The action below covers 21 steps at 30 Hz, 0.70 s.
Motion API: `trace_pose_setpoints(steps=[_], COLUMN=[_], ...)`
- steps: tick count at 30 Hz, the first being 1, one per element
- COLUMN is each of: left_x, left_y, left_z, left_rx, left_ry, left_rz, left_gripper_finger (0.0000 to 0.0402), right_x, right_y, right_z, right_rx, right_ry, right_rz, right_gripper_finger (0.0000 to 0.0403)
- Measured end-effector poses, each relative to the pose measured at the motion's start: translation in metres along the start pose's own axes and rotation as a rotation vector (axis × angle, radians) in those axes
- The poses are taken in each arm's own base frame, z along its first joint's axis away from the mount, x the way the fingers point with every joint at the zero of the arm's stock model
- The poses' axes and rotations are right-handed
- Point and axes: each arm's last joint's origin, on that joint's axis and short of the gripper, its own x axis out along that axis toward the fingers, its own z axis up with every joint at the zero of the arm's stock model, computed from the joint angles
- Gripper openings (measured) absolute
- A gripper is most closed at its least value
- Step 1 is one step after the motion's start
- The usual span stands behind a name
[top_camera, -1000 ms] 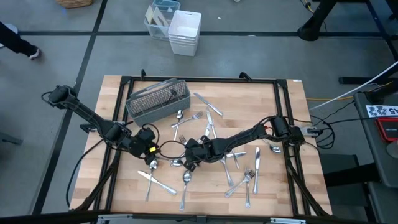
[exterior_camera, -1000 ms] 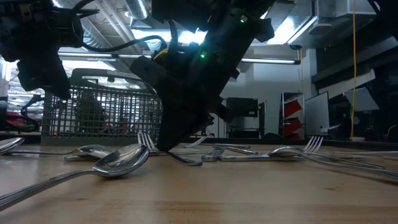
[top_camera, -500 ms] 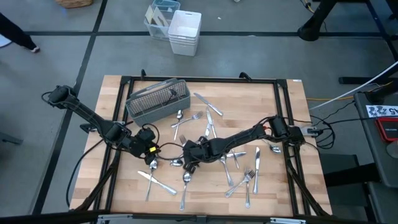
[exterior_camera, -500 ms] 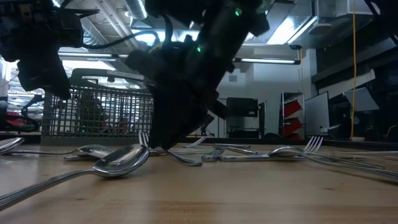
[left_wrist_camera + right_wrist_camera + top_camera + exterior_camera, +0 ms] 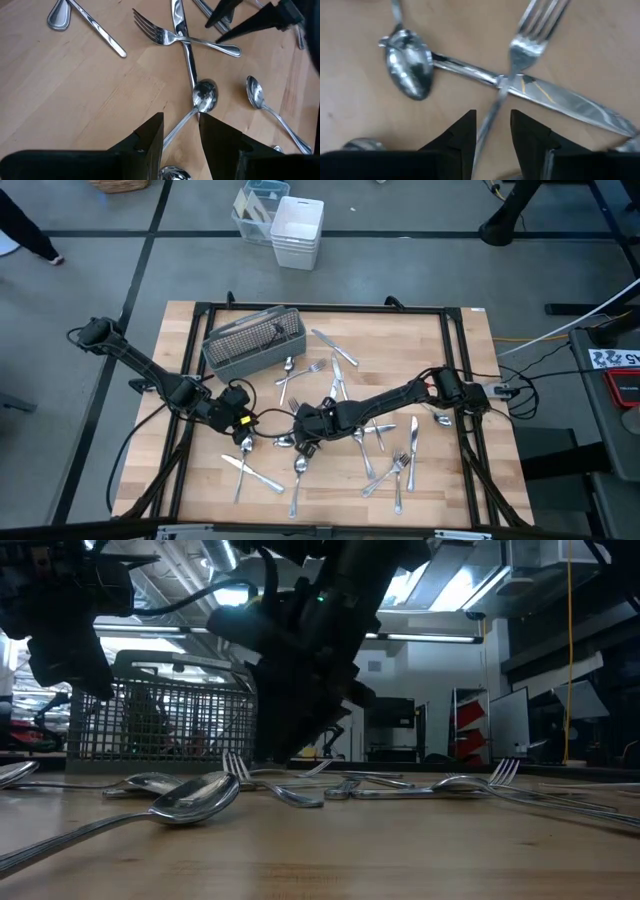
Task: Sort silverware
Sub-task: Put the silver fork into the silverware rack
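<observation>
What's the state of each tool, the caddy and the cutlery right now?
left tool: open, straddling a spoon handle
right tool: open, over the fork's handle
fork: flat, crossing a knife
caddy: upright, few pieces inside
silverware: mostly loose on the table

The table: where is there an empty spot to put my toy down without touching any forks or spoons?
The table is bare along its far right part, between the caddy and the right edge. The near left corner, left of the crossed pieces, is free too. The middle is crowded with silverware, where the right gripper and left gripper work.
</observation>
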Motion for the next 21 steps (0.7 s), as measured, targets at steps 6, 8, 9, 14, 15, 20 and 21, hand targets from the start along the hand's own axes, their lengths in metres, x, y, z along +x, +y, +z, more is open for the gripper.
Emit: trace_pose_setpoints(steps=[6, 8, 9, 14, 15, 20, 21], left_x=[0.000, 0.000, 0.000, 0.000, 0.000, 0.000, 0.000], left_y=[0.000, 0.000, 0.000, 0.000, 0.000, 0.000, 0.000], left_z=[0.000, 0.000, 0.000, 0.000, 0.000, -0.001, -0.001], left_rx=[0.004, 0.004, 0.004, 0.005, 0.003, 0.010, 0.009], left_ry=[0.000, 0.000, 0.001, 0.001, -0.001, 0.002, 0.002], left_rz=[0.000, 0.000, 0.001, 0.001, -0.001, -0.003, -0.003], left_gripper_finger=[0.0117, 0.0117, 0.0117, 0.0117, 0.0117, 0.0117, 0.0117], right_x=[0.011, 0.016, 0.018, 0.024, 0.026, 0.030, 0.030], right_y=[0.001, 0.001, 0.001, 0.000, 0.000, 0.000, 0.000], right_z=[-0.003, -0.005, -0.006, -0.009, -0.009, -0.011, -0.011], right_rx=[0.003, 0.000, -0.001, -0.007, -0.008, -0.011, -0.011], right_ry=[-0.002, 0.007, 0.012, 0.022, 0.022, 0.022, 0.020], right_rz=[-0.006, -0.012, -0.016, -0.035, -0.040, -0.051, -0.051], right_gripper_finger=[0.0121, 0.0121, 0.0121, 0.0121, 0.0121, 0.0099, 0.0088])
